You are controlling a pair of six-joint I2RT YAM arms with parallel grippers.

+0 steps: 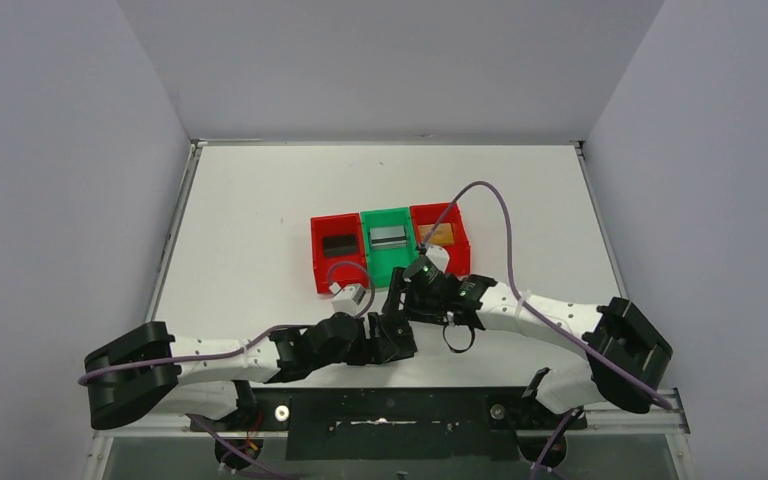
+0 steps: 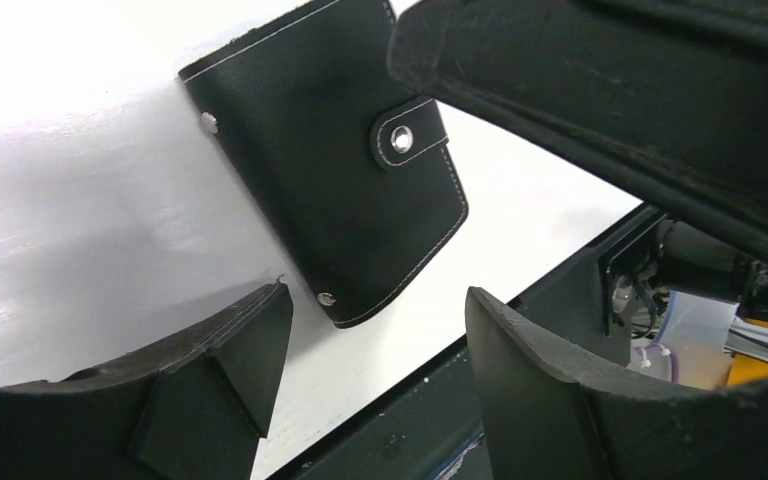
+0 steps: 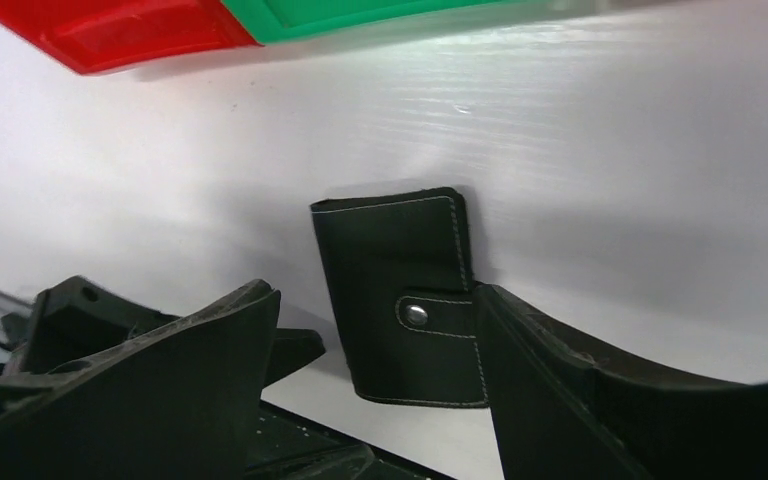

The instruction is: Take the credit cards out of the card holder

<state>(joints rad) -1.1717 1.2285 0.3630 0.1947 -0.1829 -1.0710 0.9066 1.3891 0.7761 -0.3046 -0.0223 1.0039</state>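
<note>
Top external shows the sorting: the black card (image 1: 340,245) in the left red bin (image 1: 318,255), the silver card (image 1: 388,237) in the green bin (image 1: 385,268), the gold card (image 1: 441,234) in the right red bin (image 1: 463,232). One card to a bin looks like the reason the bins stand in a row at the middle of the surface (image 1: 260,200). I judge the emptying done, though I cannot see inside the holder. From above the holder is only partly hidden under my two wrists, which meet near the front edge, short of the bins

Left wrist shows the holder (image 2: 325,170) flat on the surface, folded shut, its tab (image 2: 407,133) snapped across the cover. My left gripper (image 2: 375,320) has its jaws apart, straddling the holder's near corner without pinching it. One jaw tip sits just beside that corner, and I cannot tell whether it touches. My right gripper (image 3: 372,300) is likewise spread, the holder lying between its jaws with one jaw right against the tab-side edge. Nothing is clamped. I take it both sit low and wide because they bracket the holder rather than carry it

In the way: in the left wrist view a jaw of my right gripper crosses over the holder's far corner, so the two grippers crowd each other. The holder's near corner lies close to the front edge of the surface. A purple cable (image 1: 490,195) arcs above the right red bin
</note>
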